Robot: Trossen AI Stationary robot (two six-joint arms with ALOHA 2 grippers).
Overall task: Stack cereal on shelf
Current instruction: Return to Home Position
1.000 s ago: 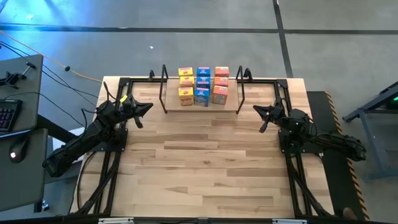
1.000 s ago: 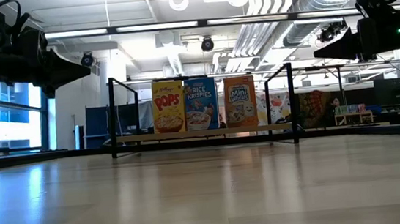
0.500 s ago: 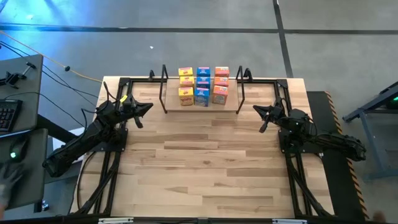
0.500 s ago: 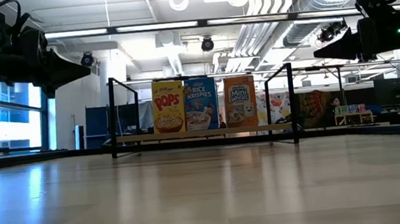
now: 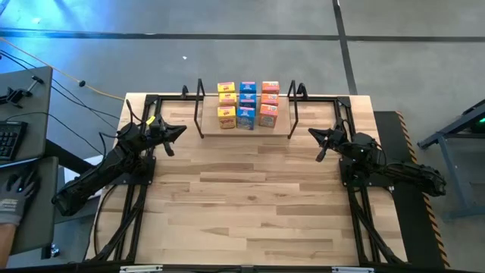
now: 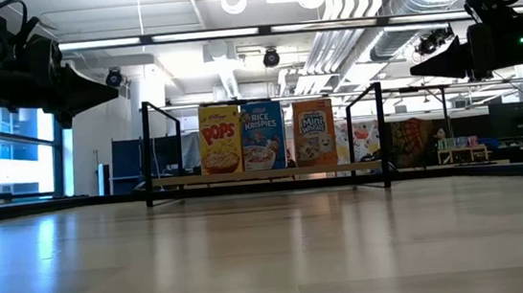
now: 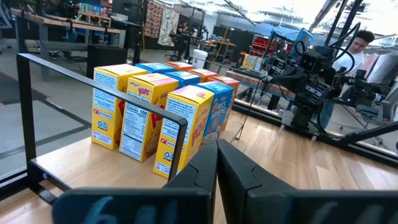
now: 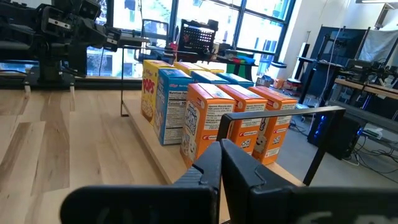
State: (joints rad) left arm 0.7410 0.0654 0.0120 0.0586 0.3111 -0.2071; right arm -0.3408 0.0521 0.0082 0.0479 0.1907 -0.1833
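Several small cereal boxes (image 5: 247,105) in yellow, blue and orange stand upright in three rows on the shelf (image 5: 284,130), a light plank with black wire loops at both ends, at the table's far middle. The low view shows the front three boxes (image 6: 265,136). My left gripper (image 5: 180,129) hovers shut, level, left of the shelf; its wrist view shows the yellow row (image 7: 140,115) nearest. My right gripper (image 5: 311,133) hovers shut, level, right of the shelf, with the orange row (image 8: 233,121) nearest. Neither touches anything.
The wooden tabletop (image 5: 242,205) lies bare in front of the shelf. Black frame rails (image 5: 136,205) run along both table sides. A desk with a keyboard (image 5: 9,140) stands beyond the left edge, and a gloved hand (image 5: 15,199) rests there.
Both arms have kept still. A person's gloved hand has come into view on the desk beyond the table's left edge.
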